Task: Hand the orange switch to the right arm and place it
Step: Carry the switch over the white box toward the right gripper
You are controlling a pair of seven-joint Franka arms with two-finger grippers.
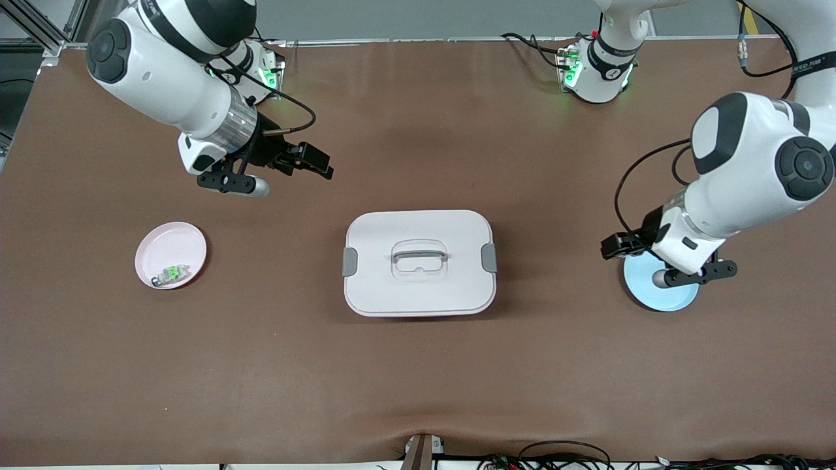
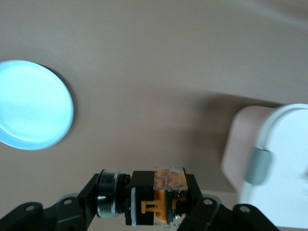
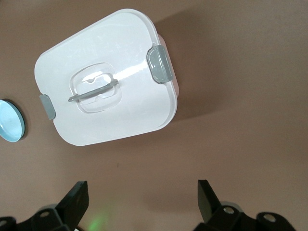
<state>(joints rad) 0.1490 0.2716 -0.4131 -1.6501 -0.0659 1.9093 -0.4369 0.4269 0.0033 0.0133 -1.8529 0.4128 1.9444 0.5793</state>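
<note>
The orange switch [image 2: 161, 195], a small black block with an orange middle and a silver ring at one end, is held between the fingers of my left gripper [image 2: 144, 198]. In the front view that gripper [image 1: 619, 247] hangs over the table beside the blue plate [image 1: 661, 295], toward the left arm's end; the switch itself does not show there. My right gripper [image 1: 307, 162] is open and empty, up over bare table toward the right arm's end. In the right wrist view its fingers [image 3: 77, 197] stand wide apart around the gripper's middle [image 3: 143, 199].
A white lidded box [image 1: 419, 261] with grey clips and a handle sits mid-table, and shows in the wrist views [image 2: 279, 168] [image 3: 106, 77]. A pink plate [image 1: 171, 245] holds a green-and-white component [image 1: 171, 272]. The blue plate also shows in the left wrist view [image 2: 31, 103].
</note>
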